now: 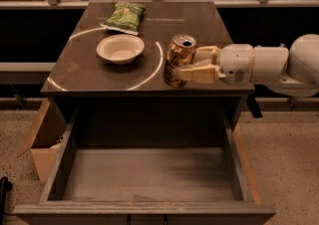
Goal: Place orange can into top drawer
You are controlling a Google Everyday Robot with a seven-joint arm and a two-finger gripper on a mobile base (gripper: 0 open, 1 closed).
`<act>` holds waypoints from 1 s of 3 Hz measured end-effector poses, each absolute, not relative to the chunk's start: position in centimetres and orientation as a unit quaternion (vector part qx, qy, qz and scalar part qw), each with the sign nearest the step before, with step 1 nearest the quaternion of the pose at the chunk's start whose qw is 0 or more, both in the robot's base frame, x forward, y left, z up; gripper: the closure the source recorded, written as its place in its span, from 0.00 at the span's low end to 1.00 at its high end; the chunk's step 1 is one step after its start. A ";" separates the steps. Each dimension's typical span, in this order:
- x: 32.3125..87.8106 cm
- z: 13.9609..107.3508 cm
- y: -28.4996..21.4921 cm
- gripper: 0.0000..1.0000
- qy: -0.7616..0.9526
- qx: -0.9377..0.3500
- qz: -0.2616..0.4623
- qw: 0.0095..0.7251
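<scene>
Half done at most: the gripper [187,63] has its fingers [197,73] clamped on the can [178,52], held between them at the tabletop's [199,25] front edge, while the open drawer [144,179], below and forward of them, waits empty.

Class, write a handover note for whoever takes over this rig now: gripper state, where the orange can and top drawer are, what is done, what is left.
Gripper: reaching in from the picture's right, jaws shut on the orange can.
Can: held at the front right of the cabinet top, not in the drawer.
Top drawer: pulled open below the cabinet top.
Done: can grasped.
Left: carry it over the drawer, lower, release.
</scene>
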State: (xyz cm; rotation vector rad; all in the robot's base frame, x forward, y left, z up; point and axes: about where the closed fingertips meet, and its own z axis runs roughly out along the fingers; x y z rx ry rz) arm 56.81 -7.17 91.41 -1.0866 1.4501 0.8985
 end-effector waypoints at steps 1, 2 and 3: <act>52.8 89.0 -5.8 1.00 0.626 -0.440 0.393 0.510; 52.9 89.1 -5.8 1.00 0.625 -0.441 0.392 0.511; 50.9 89.4 -5.0 1.00 0.630 -0.422 0.407 0.510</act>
